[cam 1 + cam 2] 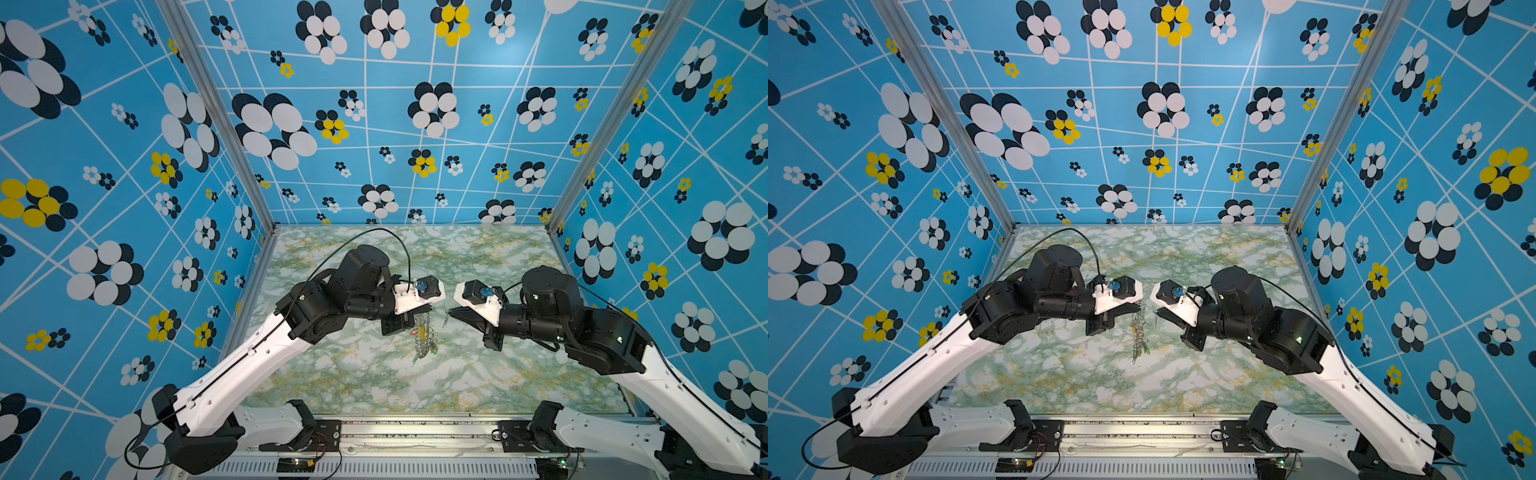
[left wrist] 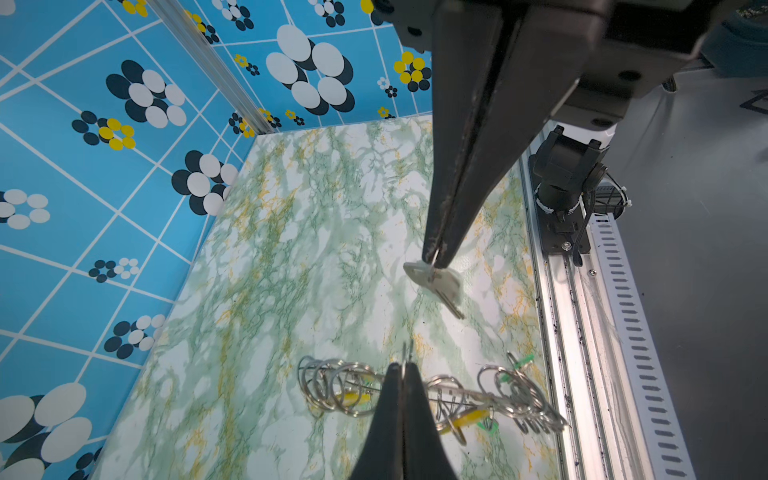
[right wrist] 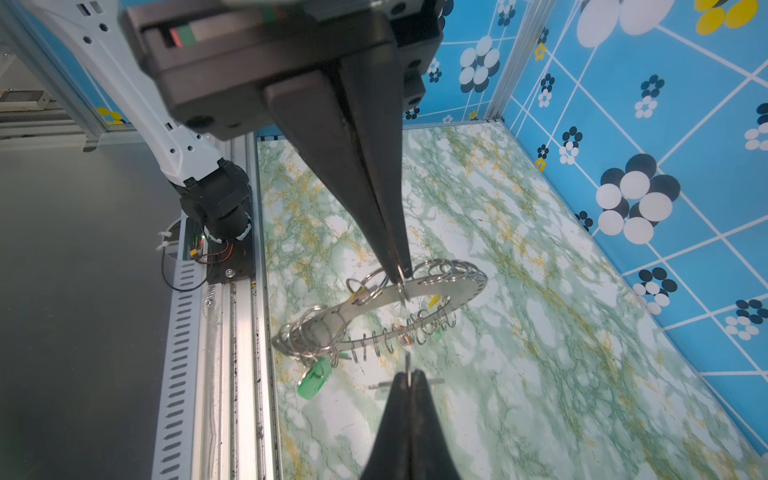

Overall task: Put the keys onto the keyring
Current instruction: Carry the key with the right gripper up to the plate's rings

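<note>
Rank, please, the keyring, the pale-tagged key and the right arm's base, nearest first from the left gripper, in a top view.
1. keyring: hanging from the left gripper.
2. pale-tagged key: to its right.
3. right arm's base: front right, farthest.

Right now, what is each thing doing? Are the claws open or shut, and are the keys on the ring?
left gripper: shut, pinching the keyring's edge.
keyring: hanging from the left gripper.
right gripper: shut on the pale-tagged key.
pale-tagged key: held in the air, apart from the keyring, not on it yet.
green-tagged key: dangling from a keyring loop.
yellow-tagged key: on the keyring, among the loops.
</note>
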`<action>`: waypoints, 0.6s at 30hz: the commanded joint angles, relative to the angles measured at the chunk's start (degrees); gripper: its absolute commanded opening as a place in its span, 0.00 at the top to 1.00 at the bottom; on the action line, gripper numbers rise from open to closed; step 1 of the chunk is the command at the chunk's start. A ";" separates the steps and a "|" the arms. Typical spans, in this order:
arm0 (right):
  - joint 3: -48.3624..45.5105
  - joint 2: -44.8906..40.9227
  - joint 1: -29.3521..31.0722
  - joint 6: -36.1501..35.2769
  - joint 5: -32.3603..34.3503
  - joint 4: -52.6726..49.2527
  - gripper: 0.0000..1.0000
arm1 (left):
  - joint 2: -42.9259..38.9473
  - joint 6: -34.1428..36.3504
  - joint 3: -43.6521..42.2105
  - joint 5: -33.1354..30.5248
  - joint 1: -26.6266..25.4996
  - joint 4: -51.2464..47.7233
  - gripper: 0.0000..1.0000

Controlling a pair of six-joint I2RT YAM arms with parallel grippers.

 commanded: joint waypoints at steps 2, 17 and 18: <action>-1.28 0.30 -0.33 -0.71 -0.57 3.84 1.00 | 0.14 -1.42 2.42 2.30 -0.58 3.19 1.00; -0.93 1.16 -0.34 0.07 -3.38 4.14 1.00 | -0.29 -1.60 1.82 1.86 -0.81 3.72 1.00; -0.99 1.20 -0.35 0.08 -3.52 3.88 1.00 | -0.30 -1.62 1.79 1.87 -0.78 3.84 1.00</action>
